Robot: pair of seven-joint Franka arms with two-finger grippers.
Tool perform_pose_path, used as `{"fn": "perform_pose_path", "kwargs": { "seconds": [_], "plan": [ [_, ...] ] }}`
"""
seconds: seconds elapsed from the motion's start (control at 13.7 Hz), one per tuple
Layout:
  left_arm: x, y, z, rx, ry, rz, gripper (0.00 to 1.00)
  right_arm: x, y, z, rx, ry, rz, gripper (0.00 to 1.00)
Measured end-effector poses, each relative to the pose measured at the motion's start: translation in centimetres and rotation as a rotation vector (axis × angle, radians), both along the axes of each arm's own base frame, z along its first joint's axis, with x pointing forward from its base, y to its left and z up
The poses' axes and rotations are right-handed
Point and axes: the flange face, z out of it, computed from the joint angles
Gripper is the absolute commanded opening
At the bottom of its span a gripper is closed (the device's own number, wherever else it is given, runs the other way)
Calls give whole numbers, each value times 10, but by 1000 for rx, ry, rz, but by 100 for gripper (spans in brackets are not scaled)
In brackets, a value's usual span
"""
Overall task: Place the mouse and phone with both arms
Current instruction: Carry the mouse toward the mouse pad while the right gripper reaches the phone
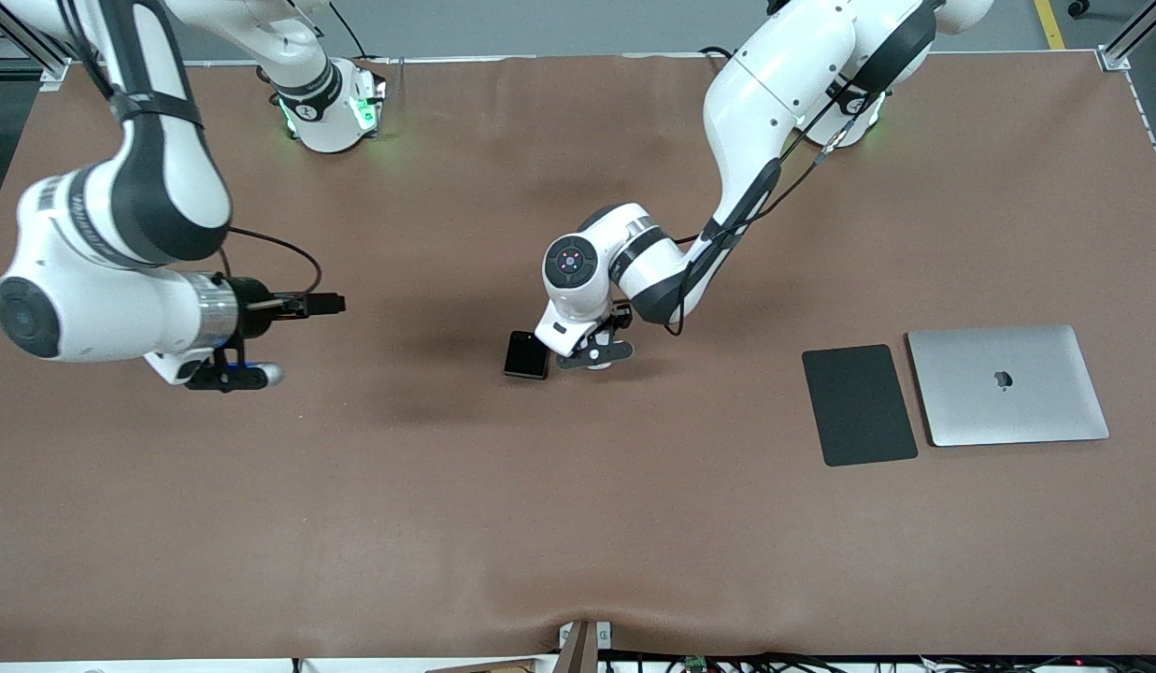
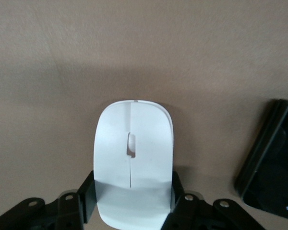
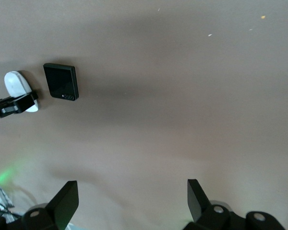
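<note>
The white mouse (image 2: 133, 158) lies on the brown table near its middle. My left gripper (image 1: 592, 356) is down over it, with a finger pressed to each side of its rear half (image 2: 133, 191). The front view hides most of the mouse under the hand. The black phone (image 1: 526, 355) lies flat right beside the mouse, toward the right arm's end; it also shows in the left wrist view (image 2: 271, 163) and in the right wrist view (image 3: 61, 81), next to the mouse (image 3: 15, 82). My right gripper (image 1: 230, 375) is open and empty above bare table (image 3: 129, 191) at its own end.
A dark grey mouse pad (image 1: 858, 404) and a shut silver laptop (image 1: 1007, 385) lie side by side toward the left arm's end of the table. The brown mat (image 1: 540, 523) is bare nearer the front camera.
</note>
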Motion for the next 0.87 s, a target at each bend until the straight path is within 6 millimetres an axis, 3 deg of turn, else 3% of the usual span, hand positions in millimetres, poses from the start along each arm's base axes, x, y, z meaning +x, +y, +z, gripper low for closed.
{"fn": "perform_pose_path", "kwargs": {
  "seconds": [0.22, 0.44, 0.66, 0.87],
  "plan": [
    [9, -2, 36, -20, -35, 17, 0, -6, 28, -12, -29, -14, -33, 100],
    [26, 11, 93, -26, -75, 43, 0, -19, 59, -40, -47, -50, -37, 100],
    [61, 55, 148, -23, -106, 68, 0, -35, 92, -65, -70, -107, -67, 100],
    [95, 106, 174, -7, -106, 57, 0, -44, 122, -79, -77, -173, -93, 100]
  ]
}}
